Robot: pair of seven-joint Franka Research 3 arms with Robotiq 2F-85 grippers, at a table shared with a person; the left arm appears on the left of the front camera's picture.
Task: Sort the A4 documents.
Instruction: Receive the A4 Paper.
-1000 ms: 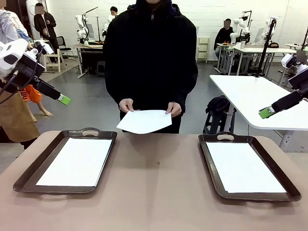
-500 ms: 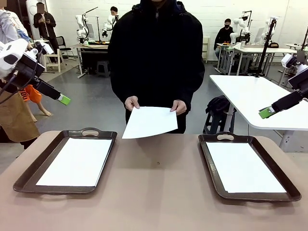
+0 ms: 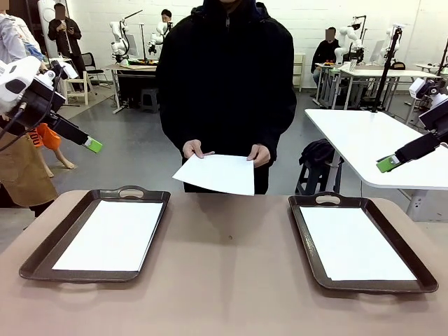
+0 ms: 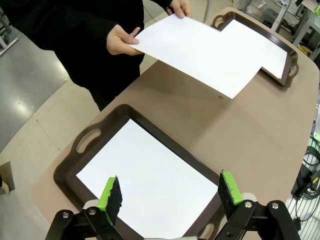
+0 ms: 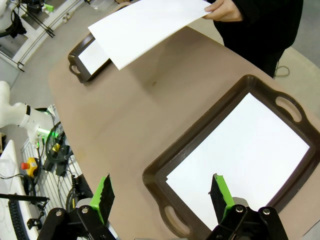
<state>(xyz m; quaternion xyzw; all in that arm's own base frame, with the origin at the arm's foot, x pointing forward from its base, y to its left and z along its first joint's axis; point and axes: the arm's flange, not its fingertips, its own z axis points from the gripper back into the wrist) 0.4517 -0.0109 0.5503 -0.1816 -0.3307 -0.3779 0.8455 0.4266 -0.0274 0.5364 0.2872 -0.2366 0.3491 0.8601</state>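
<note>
A person at the far side holds a blank A4 sheet [image 3: 217, 173] with both hands over the table's far edge; the sheet [image 4: 210, 52] also spans the left wrist view and the right wrist view [image 5: 145, 27]. Another A4 sheet [image 3: 112, 234] lies in the left dark tray [image 3: 43, 253], and one more [image 3: 353, 243] lies in the right dark tray [image 3: 409, 283]. My left gripper [image 4: 170, 192] hangs open high above the left tray. My right gripper [image 5: 162, 192] hangs open high above the right tray. Both hold nothing.
The tan tabletop [image 3: 231, 280] lies bare between the two trays. A white table [image 3: 371, 143] stands behind at the right. Other people and benches are far back in the room.
The person has shifted and turned the held sheet slightly over the table's far edge. Neither arm has moved.
</note>
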